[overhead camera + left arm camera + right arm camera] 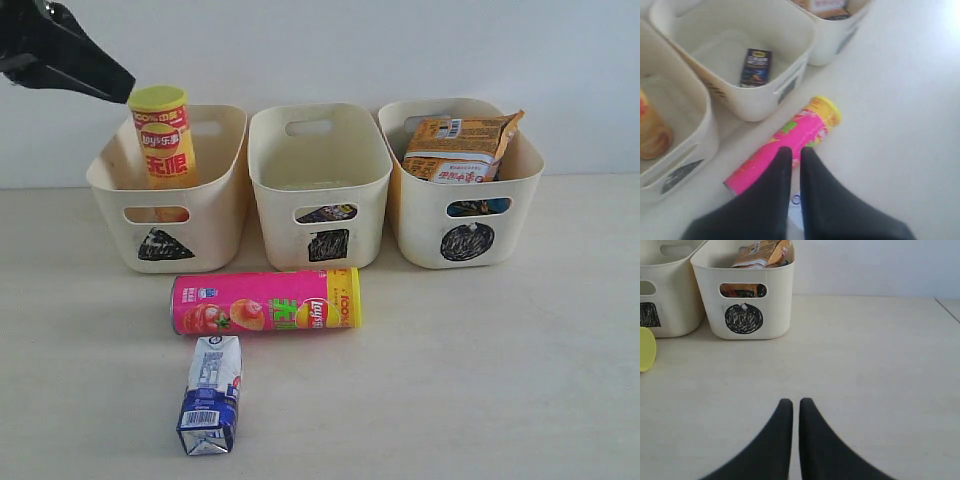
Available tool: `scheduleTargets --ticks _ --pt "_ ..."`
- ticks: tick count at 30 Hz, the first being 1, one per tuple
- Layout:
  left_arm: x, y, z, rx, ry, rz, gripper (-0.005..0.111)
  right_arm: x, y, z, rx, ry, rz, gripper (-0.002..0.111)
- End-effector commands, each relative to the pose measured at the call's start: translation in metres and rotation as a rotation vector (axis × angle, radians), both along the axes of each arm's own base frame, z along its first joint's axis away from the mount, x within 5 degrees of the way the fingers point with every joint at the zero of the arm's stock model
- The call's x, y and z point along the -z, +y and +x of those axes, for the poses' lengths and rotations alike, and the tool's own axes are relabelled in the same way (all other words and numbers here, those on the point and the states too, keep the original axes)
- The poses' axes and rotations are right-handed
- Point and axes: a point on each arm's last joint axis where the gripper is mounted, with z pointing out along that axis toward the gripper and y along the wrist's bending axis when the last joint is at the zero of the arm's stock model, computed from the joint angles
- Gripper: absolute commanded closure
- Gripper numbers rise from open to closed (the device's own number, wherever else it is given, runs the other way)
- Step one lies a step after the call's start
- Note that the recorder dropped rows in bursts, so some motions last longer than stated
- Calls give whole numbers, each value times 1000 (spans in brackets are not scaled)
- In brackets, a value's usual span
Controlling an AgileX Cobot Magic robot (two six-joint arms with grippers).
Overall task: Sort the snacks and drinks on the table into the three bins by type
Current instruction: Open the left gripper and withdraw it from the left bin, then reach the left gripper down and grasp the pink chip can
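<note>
The pink chip tube [265, 302] lies on its side on the table in front of the bins. The white and blue carton [212, 394] lies nearer the front. The yellow-orange tube [162, 135] stands in the triangle bin [215, 205]. A dark purple carton [755, 67] lies in the square bin [275, 225]. An orange bag [460, 148] sticks out of the circle bin [420, 235], and something blue [478, 208] shows through its slot. My left gripper [125, 88] hangs shut and empty, high over the triangle bin. My right gripper [791, 402] is shut and empty over bare table.
A pale wall [400, 50] runs close behind the bins. In the right wrist view the table's edge [947, 307] shows at the far right, with the tube's yellow-green lid [646, 349] at the other side.
</note>
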Motion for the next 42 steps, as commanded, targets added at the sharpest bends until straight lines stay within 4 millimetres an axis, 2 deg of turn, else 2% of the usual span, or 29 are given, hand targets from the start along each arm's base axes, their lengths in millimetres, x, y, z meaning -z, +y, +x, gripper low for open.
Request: scheduleTargets --ticks 1,7,16,21,27,36,38,42 --pt "-2 -8 -14 185 11 3 102 0 0 0 1 -13 1 106" --pt "1 -33 -31 403 -18 90 102 0 0 0 1 -13 1 106" --pt "12 -70 -55 602 -78 357 102 0 0 0 1 -13 1 106" --pt "21 -84 -59 666 -123 491 99 0 0 0 1 -13 1 106" --pt "41 -104 -52 692 -117 601 80 0 0 0 1 -13 1 106" --pt "76 -132 -34 621 -94 662 34 1 0 0 1 -7 1 106" --pt "83 -136 -30 591 -93 669 28 1 0 0 1 -7 1 106" --pt "99 -140 -20 528 -47 698 27 1 0 0 1 -7 1 106"
